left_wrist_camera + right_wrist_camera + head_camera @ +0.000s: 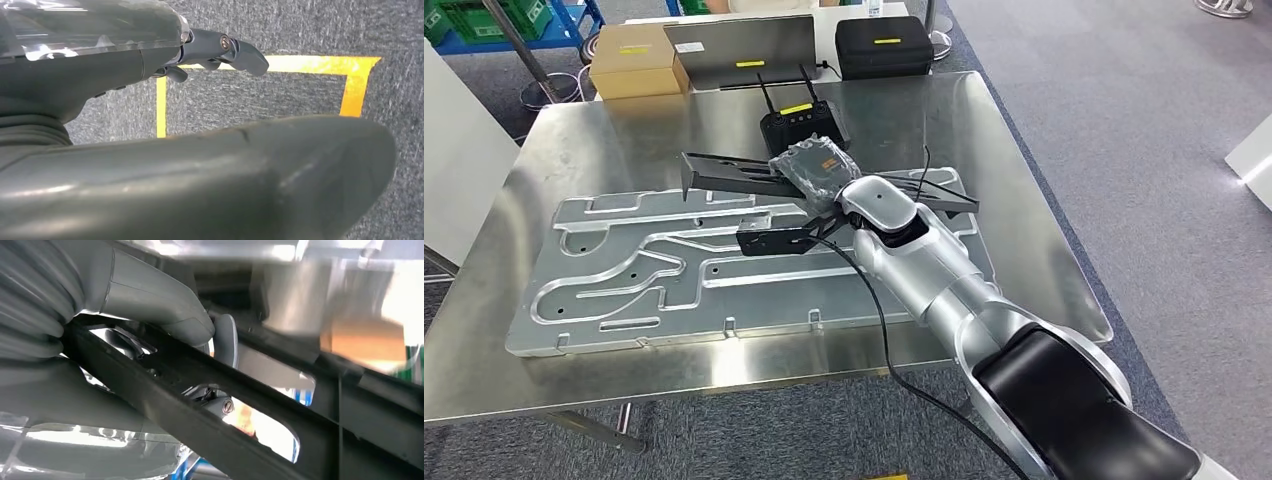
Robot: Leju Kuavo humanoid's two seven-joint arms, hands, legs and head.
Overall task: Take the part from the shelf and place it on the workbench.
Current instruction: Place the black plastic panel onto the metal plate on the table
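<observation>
We see a remote controller at the desk's far side; beyond it, a cardboard box [636,60], a grey panel [742,45], a black case [883,45].

We see a shiny steel workbench [1024,200] standing on grey carpet [1144,120]. Directly under our right hand [819,175] a large grooved aluminium plate [624,270] lies flat on the bench and stretches away to the hand's left. Just beyond the hand a black remote controller with two upright antennas sits on the steel top. Past the bench's far edge, beyond the hand, we see a cardboard box [636,60], a grey panel [739,45] and a black case [884,45] side by side.
</observation>
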